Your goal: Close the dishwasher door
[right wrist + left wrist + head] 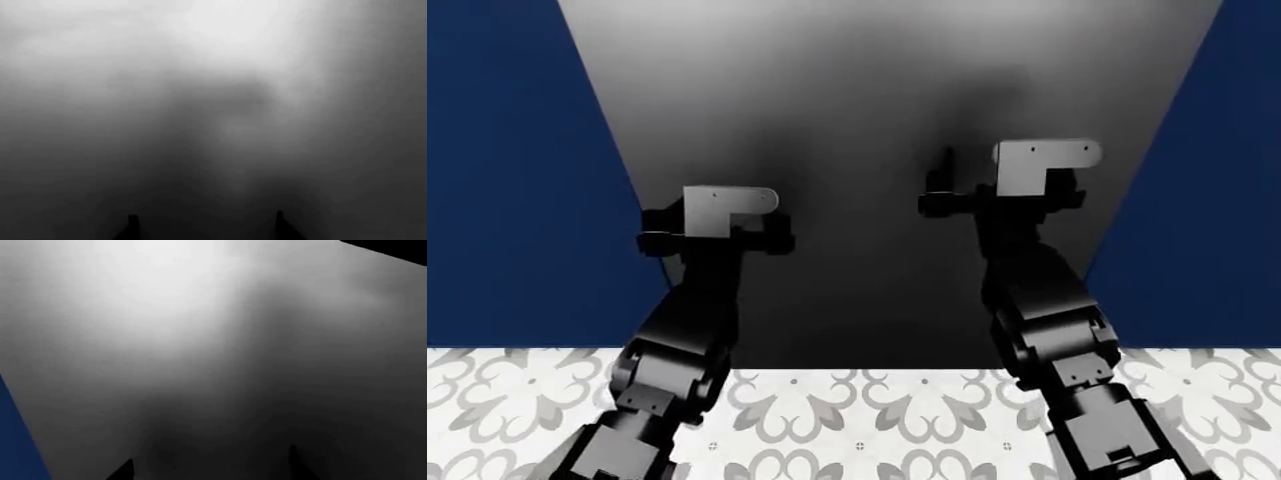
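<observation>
The dishwasher door (868,90) shows its smooth grey outer face, filling the middle of the head view between navy cabinet fronts. Its bar handle is out of view. Both arms reach forward to this face. My left gripper (210,469) is open, its two dark fingertips (125,469) spread wide just in front of the grey panel (213,340). My right gripper (207,227) is also open, with nothing between its fingertips (280,224) and only the grey door (213,90) ahead. I cannot tell whether either gripper touches the panel. The left wrist (727,215) sits lower than the right wrist (1034,170).
Navy cabinet fronts flank the door on the left (507,170) and right (1221,180); a strip of navy (17,440) shows in the left wrist view. A grey patterned tile floor (868,410) lies below the door's lower edge.
</observation>
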### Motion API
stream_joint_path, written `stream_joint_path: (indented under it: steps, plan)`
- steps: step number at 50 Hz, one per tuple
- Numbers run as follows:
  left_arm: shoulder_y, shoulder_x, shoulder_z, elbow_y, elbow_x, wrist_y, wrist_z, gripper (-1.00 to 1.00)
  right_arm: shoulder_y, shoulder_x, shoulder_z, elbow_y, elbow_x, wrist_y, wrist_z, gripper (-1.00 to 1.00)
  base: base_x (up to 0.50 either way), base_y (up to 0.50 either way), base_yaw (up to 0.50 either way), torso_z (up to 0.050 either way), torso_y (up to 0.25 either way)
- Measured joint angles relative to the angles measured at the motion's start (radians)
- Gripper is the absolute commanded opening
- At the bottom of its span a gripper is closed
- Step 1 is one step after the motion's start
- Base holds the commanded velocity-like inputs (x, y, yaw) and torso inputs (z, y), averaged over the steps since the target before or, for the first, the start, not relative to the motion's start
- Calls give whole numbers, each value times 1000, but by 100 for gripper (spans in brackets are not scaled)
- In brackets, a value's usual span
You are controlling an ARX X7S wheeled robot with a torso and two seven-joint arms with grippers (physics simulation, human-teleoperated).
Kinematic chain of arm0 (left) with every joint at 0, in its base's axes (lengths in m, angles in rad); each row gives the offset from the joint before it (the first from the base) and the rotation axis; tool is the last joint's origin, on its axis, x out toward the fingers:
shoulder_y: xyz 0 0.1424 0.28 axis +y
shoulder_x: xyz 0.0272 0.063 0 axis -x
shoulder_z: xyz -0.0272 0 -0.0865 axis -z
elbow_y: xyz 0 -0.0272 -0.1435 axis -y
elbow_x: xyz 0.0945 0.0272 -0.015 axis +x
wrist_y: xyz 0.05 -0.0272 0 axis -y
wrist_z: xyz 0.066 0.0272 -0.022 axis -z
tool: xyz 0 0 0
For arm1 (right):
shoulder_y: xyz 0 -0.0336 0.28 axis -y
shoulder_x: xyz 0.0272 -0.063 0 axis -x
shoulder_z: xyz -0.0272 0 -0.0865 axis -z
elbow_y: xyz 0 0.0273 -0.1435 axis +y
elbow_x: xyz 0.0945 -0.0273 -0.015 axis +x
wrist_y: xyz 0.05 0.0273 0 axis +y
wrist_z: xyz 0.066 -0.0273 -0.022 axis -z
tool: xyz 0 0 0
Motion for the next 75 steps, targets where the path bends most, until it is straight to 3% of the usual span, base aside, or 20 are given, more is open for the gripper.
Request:
stream_joint_path:
  steps: [75]
  plan:
    - [-106, 40, 26, -213, -6, 71, 44, 100, 41, -7, -17, 71, 12, -12, -8, 100, 0, 0, 0, 0, -1]
